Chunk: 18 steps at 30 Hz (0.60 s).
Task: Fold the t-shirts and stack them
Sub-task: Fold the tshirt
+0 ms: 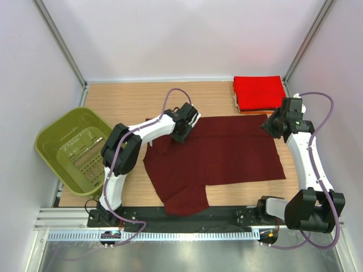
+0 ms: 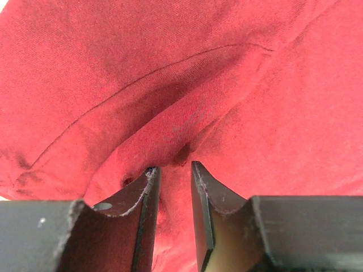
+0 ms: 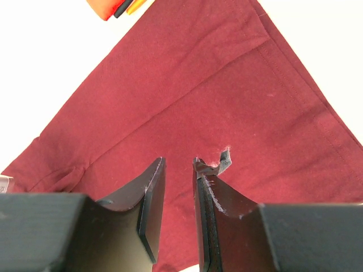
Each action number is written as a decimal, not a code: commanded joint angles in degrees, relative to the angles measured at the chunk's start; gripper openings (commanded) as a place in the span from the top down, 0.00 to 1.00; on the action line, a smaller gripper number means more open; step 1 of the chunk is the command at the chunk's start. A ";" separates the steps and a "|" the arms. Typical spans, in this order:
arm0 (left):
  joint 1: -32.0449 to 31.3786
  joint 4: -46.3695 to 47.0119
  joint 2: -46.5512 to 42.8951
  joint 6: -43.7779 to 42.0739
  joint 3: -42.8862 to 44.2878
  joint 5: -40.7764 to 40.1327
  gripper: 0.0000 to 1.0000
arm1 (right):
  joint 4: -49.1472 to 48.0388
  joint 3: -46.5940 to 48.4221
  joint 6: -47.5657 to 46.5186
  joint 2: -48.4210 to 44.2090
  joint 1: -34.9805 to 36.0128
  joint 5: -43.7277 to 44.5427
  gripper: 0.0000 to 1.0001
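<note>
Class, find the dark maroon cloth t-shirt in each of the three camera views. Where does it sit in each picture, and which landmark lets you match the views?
Top external: the dark maroon cloth t-shirt lies spread across the middle of the wooden table.
Left wrist: it fills almost the whole picture, bunched up ahead of the jaws.
Right wrist: it fills the centre and right, one corner pointing to the top.
Shared landmark: its stitched hem.

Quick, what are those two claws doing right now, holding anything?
Left gripper: nearly shut, closing on a fold of the maroon t-shirt.
Right gripper: jaws close together over the same shirt's edge; holding nothing.
</note>
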<state>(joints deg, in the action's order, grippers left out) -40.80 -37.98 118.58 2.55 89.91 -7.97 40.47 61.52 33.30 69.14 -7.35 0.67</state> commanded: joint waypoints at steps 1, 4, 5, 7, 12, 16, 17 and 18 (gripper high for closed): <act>-0.07 2.03 0.77 0.00 -0.09 -1.52 0.71 | -0.21 2.64 -0.52 -0.15 -0.12 1.44 0.67; -0.07 2.12 1.56 0.09 0.79 -2.84 0.73 | 0.05 2.73 -0.52 -0.24 -0.12 1.62 0.67; -0.07 2.12 1.74 0.00 0.97 -3.10 0.73 | 0.14 2.91 -0.52 -0.33 -0.12 1.62 0.67; -0.07 2.20 2.09 -0.17 1.41 -3.81 0.74 | 0.49 3.26 -0.60 -0.33 -0.12 1.71 0.67; -0.07 2.20 3.14 -0.96 2.46 -4.60 0.77 | 0.93 3.70 -0.78 -0.41 -0.12 2.15 0.67; -0.07 1.68 2.79 -1.14 2.99 -4.69 0.87 | 0.84 3.44 -0.78 -0.50 -0.12 2.32 0.67; -0.07 1.33 2.62 -1.05 3.60 -4.34 0.90 | 0.84 3.17 -0.87 -0.50 -0.12 2.32 0.67; -0.07 0.72 2.09 -0.79 4.04 -4.16 0.95 | 0.67 3.08 -0.78 -0.50 -0.12 2.32 0.67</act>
<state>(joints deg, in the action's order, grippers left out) -40.80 -37.63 121.34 2.28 90.98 -11.40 41.89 62.78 33.26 69.14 -7.35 2.04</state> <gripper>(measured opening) 0.078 0.327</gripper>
